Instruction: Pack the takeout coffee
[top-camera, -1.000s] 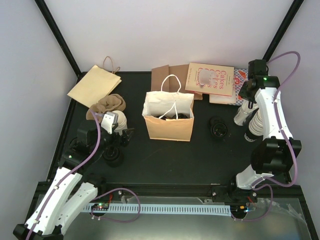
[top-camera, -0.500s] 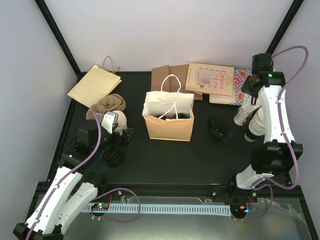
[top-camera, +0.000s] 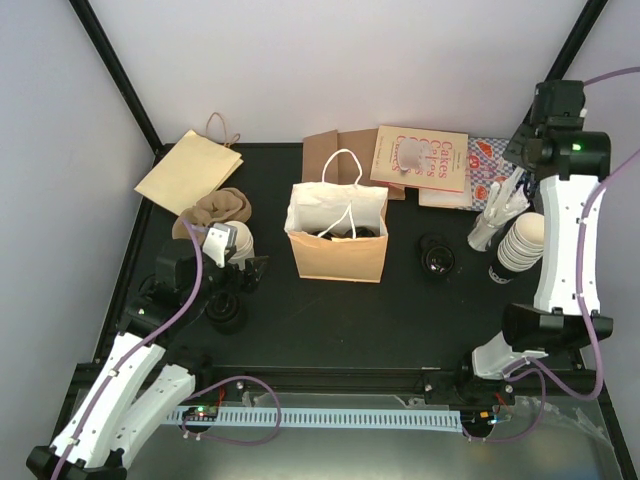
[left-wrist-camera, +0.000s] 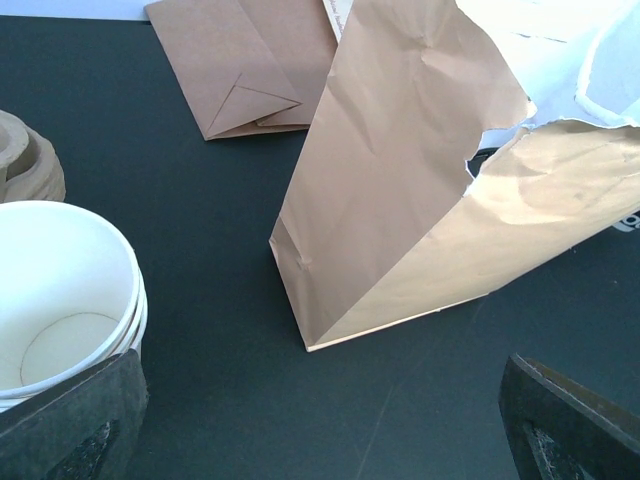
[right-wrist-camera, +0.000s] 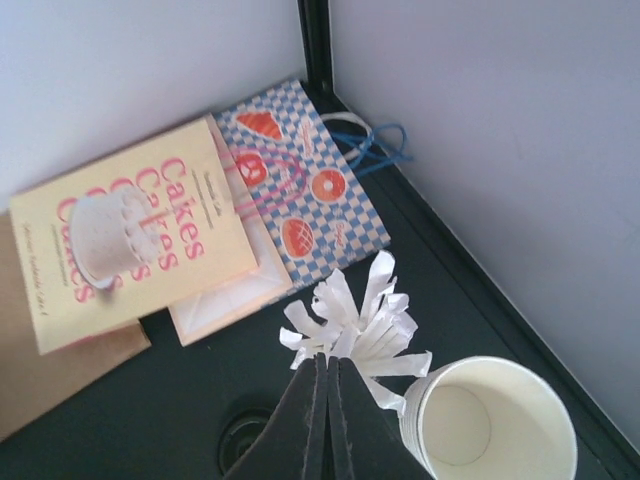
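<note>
right gripper pinched shut, high at upper right over white wrapped sticks (hold unclear) | left gripper gaped wide | takeout coffee stood upright, centre right of the top view, lower left of the right gripper – right arm nearer – bag beyond it

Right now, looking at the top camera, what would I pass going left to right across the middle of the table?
In order: stack of white paper cups → open tan paper bag with white handles → black plastic lid → second stack of white cups.
</note>
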